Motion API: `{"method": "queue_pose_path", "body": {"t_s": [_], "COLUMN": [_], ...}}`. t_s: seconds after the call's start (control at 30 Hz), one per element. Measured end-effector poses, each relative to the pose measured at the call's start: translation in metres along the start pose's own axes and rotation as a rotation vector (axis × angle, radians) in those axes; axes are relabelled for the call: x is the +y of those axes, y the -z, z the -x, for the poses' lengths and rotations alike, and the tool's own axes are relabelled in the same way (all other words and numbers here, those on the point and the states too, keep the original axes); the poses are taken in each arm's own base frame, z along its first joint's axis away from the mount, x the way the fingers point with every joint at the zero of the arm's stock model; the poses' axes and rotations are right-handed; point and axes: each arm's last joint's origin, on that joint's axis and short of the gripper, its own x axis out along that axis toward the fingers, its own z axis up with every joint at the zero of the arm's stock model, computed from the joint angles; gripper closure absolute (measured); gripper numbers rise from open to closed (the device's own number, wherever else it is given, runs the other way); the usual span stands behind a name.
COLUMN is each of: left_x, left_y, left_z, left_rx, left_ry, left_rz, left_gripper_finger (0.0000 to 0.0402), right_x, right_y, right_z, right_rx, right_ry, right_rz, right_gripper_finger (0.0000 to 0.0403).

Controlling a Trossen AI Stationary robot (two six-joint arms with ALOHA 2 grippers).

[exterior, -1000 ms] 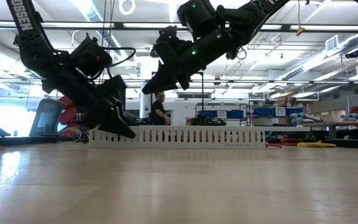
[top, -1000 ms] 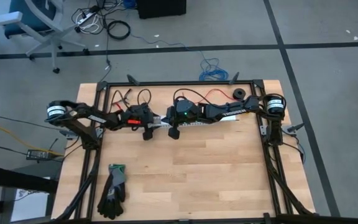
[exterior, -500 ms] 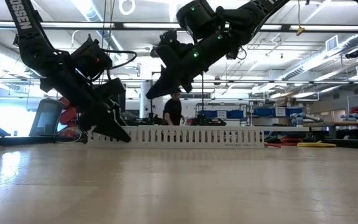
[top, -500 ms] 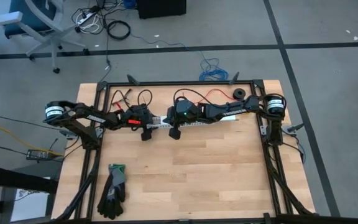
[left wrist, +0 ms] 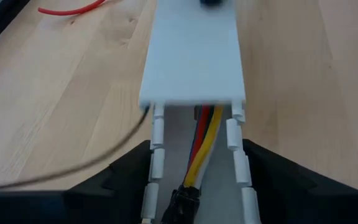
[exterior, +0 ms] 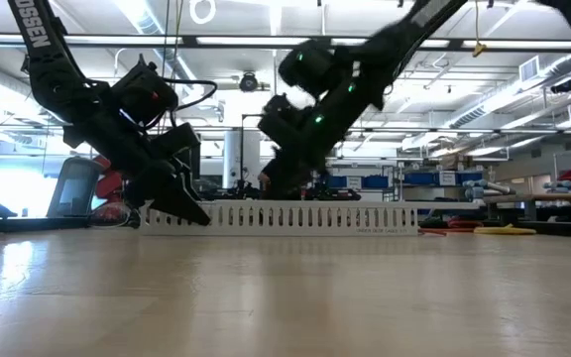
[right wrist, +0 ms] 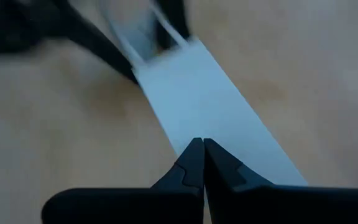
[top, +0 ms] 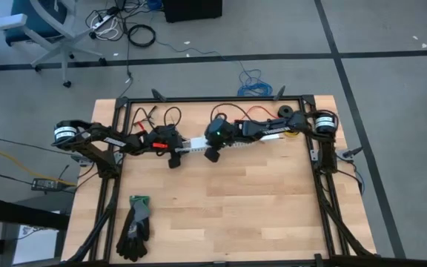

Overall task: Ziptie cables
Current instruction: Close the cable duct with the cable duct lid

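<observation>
A white slotted channel (exterior: 305, 216) lies along the table's far side, with a white cover (left wrist: 191, 50) over most of its length. The cables (left wrist: 205, 140), yellow, red and blue, run inside it and end at a dark connector (left wrist: 182, 202) at its uncovered end. My left gripper (left wrist: 196, 146) is at that end, its fingers on either side of the channel. My right gripper (right wrist: 197, 142) is shut, its tips on the cover a little farther along the channel (top: 195, 143). My left gripper has its two fingers (left wrist: 129, 177) against the outer faces of the channel's slotted side walls (left wrist: 156, 146) at the uncovered end. It comes slanting down from the table's left, along the channel, which lies flat on the table. My right gripper's shut fingertips (right wrist: 194, 155) meet the top of the white cover (right wrist: 210, 99) near its left end. They slant down from the table's right.
A single red wire (left wrist: 67, 9) and dark cable loops (top: 170, 115) lie beyond the channel near the far edge. A black roll (top: 283, 112) sits at the far right. A pair of dark gloves (top: 136, 226) lies near the left front corner.
My right gripper has come down from above the channel onto its cover. It has tipped more steeply, rolled a little, and stayed shut. The channel has kept its place.
</observation>
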Motion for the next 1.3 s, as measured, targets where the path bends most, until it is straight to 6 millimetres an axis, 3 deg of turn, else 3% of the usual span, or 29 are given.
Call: {"method": "queue_pose_path", "body": {"t_s": [0.13,0.23,0.4,0.5,0.8,1.13,1.3], "left_x": [0.0,0.0,0.0,0.0,0.0,0.001,-0.002], "left_y": [0.0,-0.001,-0.001,-0.001,-0.002,-0.007,0.005], "left_z": [0.0,0.0,0.0,0.0,0.0,0.015,0.031], "left_rx": [-0.003,-0.008,-0.012,-0.012,-0.02,-0.013,-0.023], "left_ry": [0.001,-0.004,-0.003,-0.003,-0.005,-0.003,-0.01], "left_rz": [0.002,0.002,0.007,0.009,0.009,0.015,0.005], "left_gripper_finger": [0.0165,0.0165,0.0165,0.0153,0.0095,0.0092,0.0092], "right_x": [-0.006,-0.001,0.02,0.027,0.031,0.033,0.032], "right_y": [-0.004,-0.011,-0.032,-0.036,-0.028,-0.029,-0.025], "right_z": [-0.034,-0.04,-0.012,0.0,0.0,0.003,0.001], "right_rx": [-0.108,-0.247,-0.4,-0.4,-0.323,-0.326,-0.278], "right_ry": [-0.177,-0.203,-0.152,-0.152,-0.15,-0.157,-0.135], "right_rz": [-0.006,0.069,0.216,0.24,0.246,0.228,0.217], "right_gripper_finger": [0.0403,0.0403,0.0403,0.0403,0.0403,0.0403,0.0403]}}
